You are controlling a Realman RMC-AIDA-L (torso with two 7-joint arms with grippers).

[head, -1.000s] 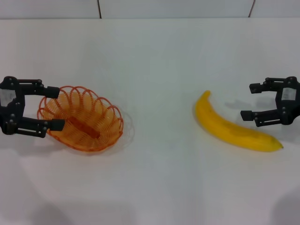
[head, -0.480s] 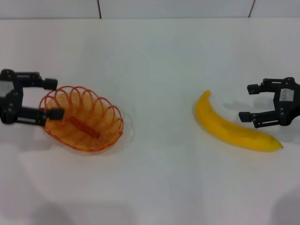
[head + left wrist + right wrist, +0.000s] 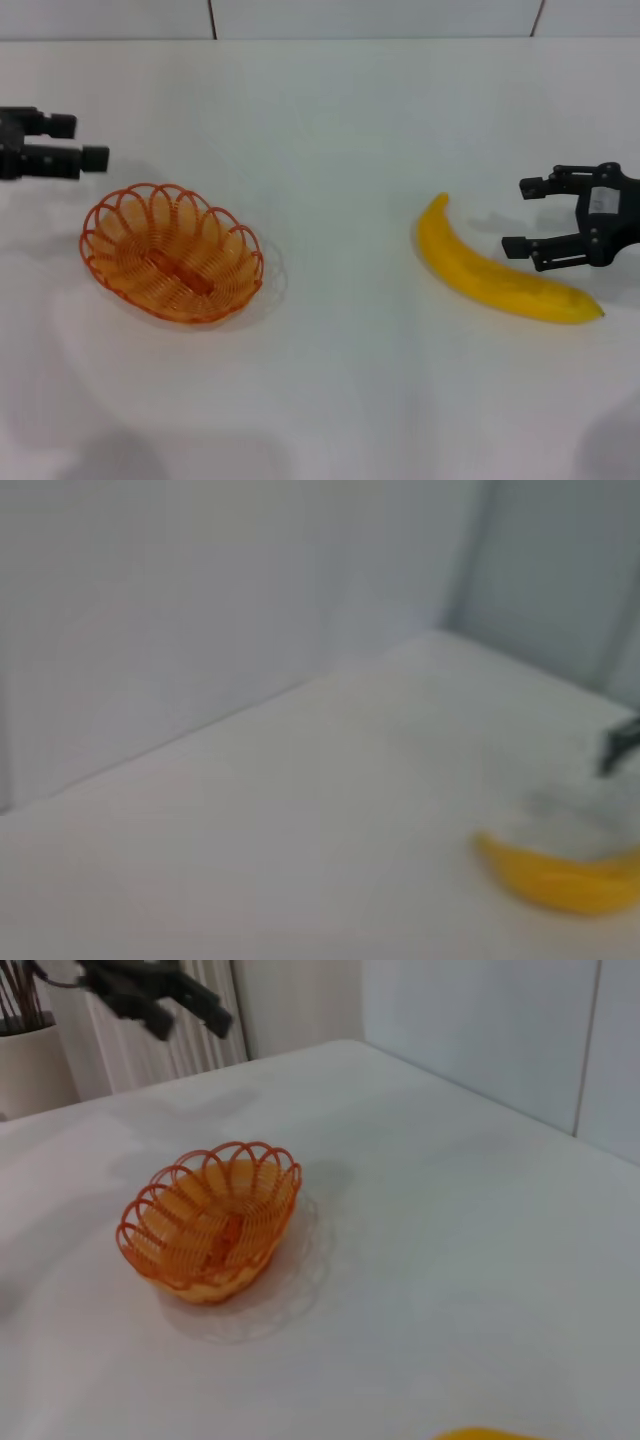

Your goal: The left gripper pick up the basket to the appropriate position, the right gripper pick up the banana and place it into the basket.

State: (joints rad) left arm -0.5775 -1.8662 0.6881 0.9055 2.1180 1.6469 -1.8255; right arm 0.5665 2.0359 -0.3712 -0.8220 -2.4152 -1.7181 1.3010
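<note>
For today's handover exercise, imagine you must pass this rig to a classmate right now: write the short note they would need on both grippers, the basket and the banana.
Left gripper: holds nothing, raised above the white table, beyond the basket's far left rim; it is open.
Right gripper: open, empty, close beside the banana at its far right side, not touching it.
Basket: sits empty on the table, left side.
Banana: lies on the table, right side, well apart from the basket.
Done: nothing visibly.
Left: left gripper places the basket; right gripper grasps the banana and puts it in.
</note>
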